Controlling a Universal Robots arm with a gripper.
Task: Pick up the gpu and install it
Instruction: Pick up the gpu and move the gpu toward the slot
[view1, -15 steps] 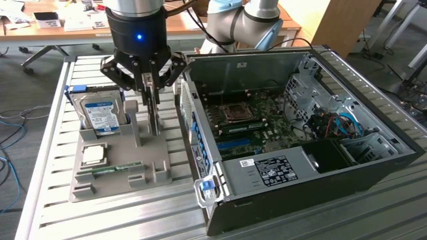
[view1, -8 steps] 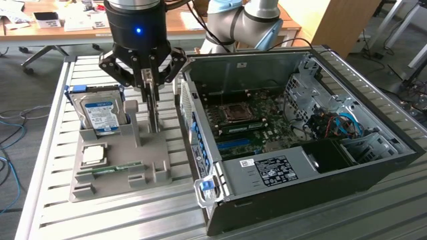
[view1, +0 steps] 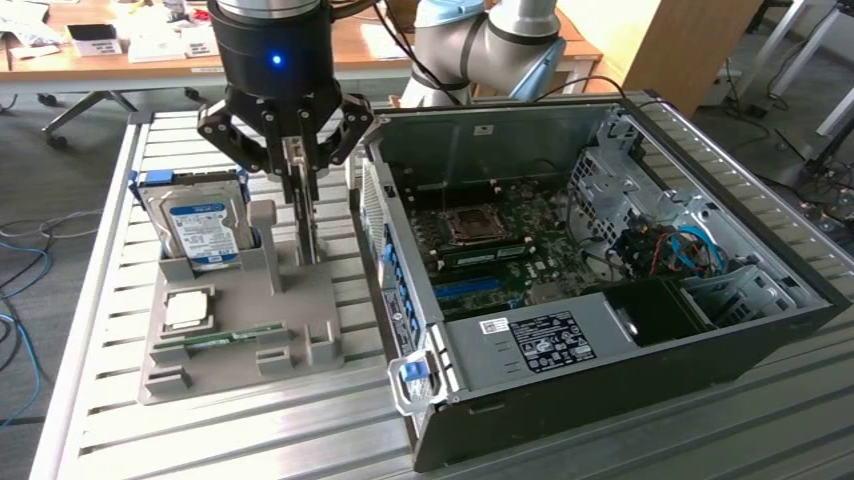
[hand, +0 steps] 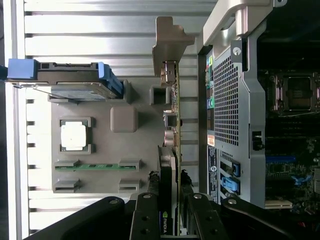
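Black gripper (view1: 304, 175) low over the grey holder tray (view1: 307, 300), jaws drawn narrow and clamped on the gpu (view1: 310, 225). Grips the card at its upper edge, one finger on each flat face. Seen from the wrist view, fingers (hand: 150, 215) press the board from both sides, no gap showing at the gripper (hand: 170, 180).

Gpu (hand: 172, 100) upright on edge, thin as a blade, along the tray side nearest the computer case (view1: 747, 330). Silver bracket (hand: 170, 37) at the card's far end from the gripper, bent over at the tip. Lower edge down at tray level; seated in its slot or just clear of it, hard to tell from this angle.

Tray (hand: 140, 145) on the slatted aluminium table (view1: 267, 440), just beside the case. Also on the tray:
- hard drive (view1: 200, 228) with blue-white label, standing upright in blue rails, toward the exterior view's left of the gpu
- square processor chip (view1: 187, 308), flat in its recess
- narrow green RAM stick (view1: 220, 338), upright on its long edge, next to the chip

Case open on its side, motherboard (view1: 494, 240) exposed, empty processor socket (view1: 470, 225) near the middle. Perforated rear panel (hand: 226, 100) of the case close to the card in the wrist view.
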